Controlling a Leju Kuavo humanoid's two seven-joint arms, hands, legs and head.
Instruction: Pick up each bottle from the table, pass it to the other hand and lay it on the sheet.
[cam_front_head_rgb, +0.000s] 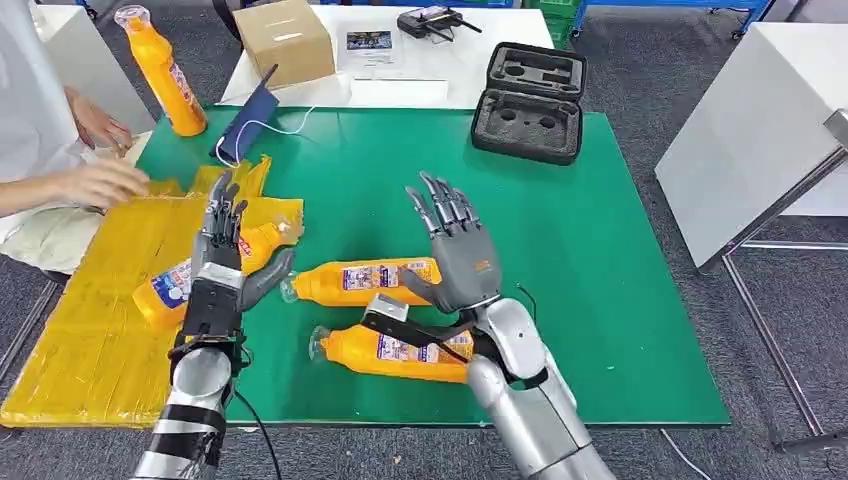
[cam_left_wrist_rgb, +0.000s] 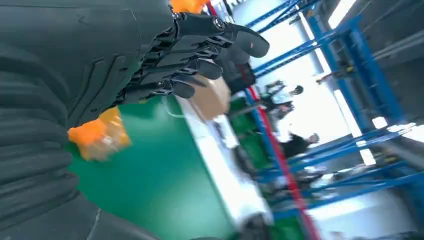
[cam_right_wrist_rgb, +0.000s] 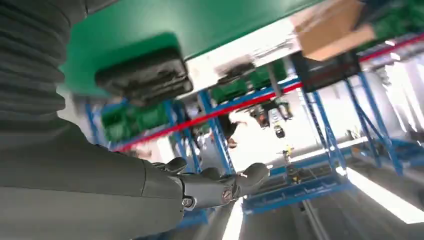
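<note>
My left hand hung open, fingers straight and spread, hiding the middle of a bottle on the sheet that lay on the yellow sheet, cap toward the far right. My right hand was also wide and empty, covering the base of the farther bottle on the green table. The nearer bottle lay beside it, partly behind my right forearm. Both had their long axes running left to right, caps pointing left.

Sheet on table's left edge, two bottles lying right of it, case behind.
</note>
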